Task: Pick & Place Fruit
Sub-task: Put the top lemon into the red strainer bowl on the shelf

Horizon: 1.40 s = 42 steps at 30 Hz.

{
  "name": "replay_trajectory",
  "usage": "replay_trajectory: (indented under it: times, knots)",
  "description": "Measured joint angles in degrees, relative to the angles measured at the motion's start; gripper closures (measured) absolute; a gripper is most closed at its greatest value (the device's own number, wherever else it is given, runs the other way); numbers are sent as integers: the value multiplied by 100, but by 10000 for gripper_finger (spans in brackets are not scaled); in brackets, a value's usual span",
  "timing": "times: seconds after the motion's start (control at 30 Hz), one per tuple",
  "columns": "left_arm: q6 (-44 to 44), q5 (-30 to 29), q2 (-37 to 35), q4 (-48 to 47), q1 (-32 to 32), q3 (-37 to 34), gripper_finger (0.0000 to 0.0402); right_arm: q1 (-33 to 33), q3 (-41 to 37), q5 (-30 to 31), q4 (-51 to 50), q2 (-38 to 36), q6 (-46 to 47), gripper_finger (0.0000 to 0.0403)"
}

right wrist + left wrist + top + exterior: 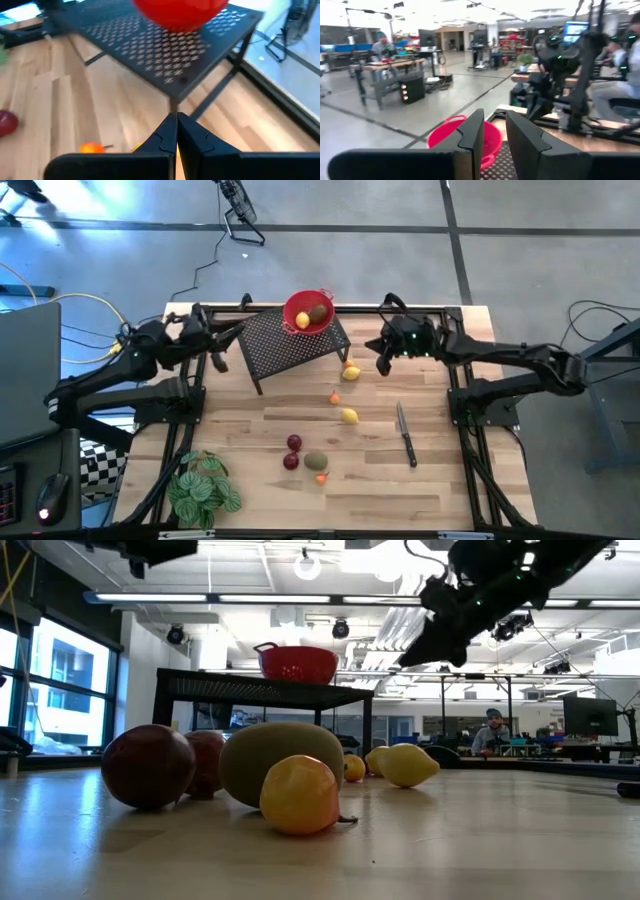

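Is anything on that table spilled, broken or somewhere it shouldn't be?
Nothing looks spilled or broken. The oddest thing is a knife lying loose on the wood near the fruit, with nothing cut. Two fruits sit in the red bowl on the black rack; the rest lie scattered on the table, some close together.

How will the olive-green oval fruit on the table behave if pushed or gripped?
The olive-green fruit looks smooth and rounded, so it would probably roll or wobble when nudged. Its curved skin may slip between narrow fingers. Red balls lie close beside it, so a push would likely disturb them.
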Motion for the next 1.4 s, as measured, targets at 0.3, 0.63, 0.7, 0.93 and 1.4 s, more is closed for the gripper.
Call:
replay_trajectory:
  times: [0.3, 0.63, 0.7, 0.93, 1.4]
  knots:
    - [-187, 386, -69, -455, 0, 2, 325, 385, -330, -139, 220, 248, 106, 401]
    - [-230, 381, -48, -491, 0, 2, 325, 507, -330, -122, 255, 623, 147, 400]
    - [-228, 334, -45, -489, 1, 2, 325, 511, -330, -137, 237, 721, 165, 392]
    - [-221, 228, -46, -487, 2, 2, 325, 548, -330, -148, 286, 1137, 121, 303]
    - [-219, 224, -46, -487, 0, 2, 325, 1231, -327, 875, 1334, 2070, -478, 133]
